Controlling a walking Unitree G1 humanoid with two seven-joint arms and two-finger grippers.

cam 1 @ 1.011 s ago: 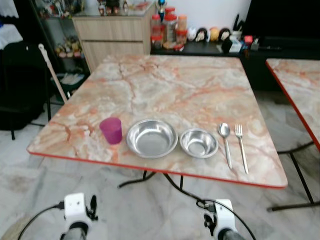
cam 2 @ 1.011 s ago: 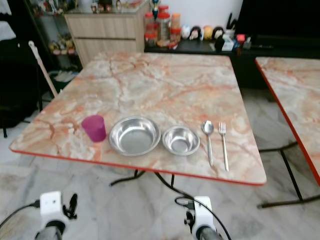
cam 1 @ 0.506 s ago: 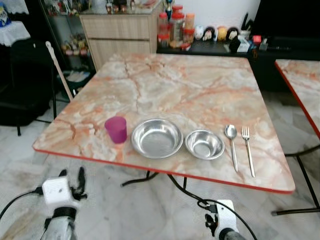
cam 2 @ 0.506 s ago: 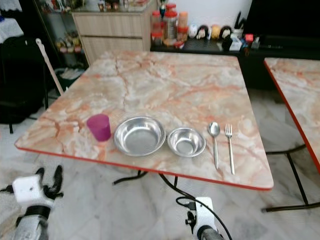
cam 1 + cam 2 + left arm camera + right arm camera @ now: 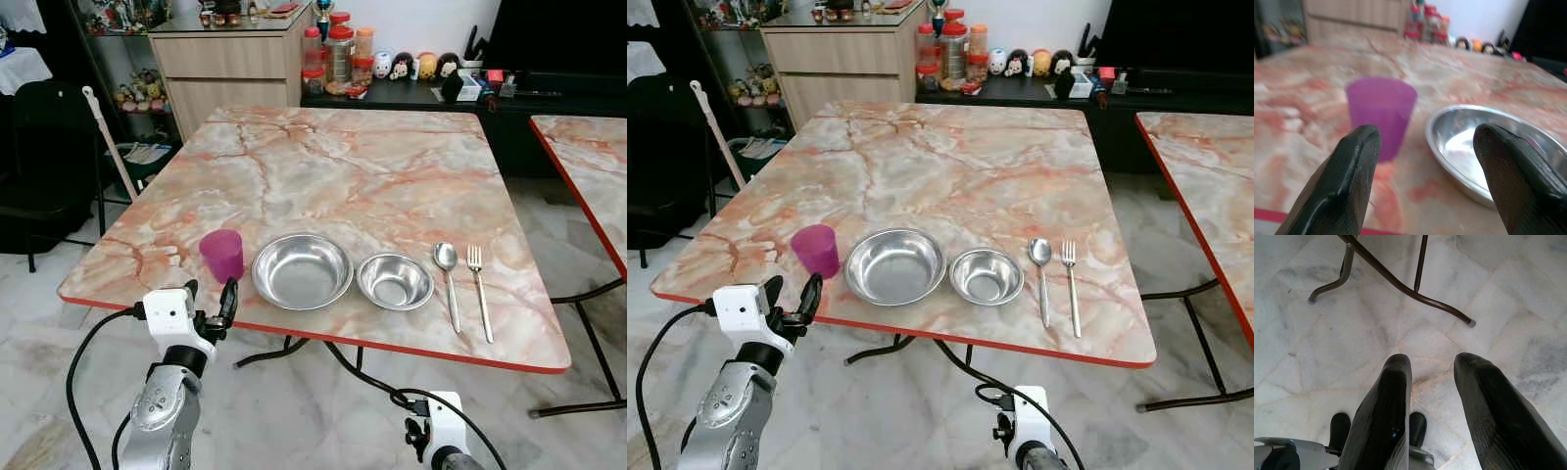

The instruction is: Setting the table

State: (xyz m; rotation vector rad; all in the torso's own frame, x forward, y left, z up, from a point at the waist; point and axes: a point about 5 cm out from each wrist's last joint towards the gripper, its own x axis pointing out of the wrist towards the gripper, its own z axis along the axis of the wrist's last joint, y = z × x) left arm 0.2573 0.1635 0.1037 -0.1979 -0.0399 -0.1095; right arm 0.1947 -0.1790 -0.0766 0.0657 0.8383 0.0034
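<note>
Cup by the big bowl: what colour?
Purple; the cup shows best in the left wrist view.

Purple cup (image 5: 222, 254), orange-veined marble table (image 5: 372, 166)
</note>
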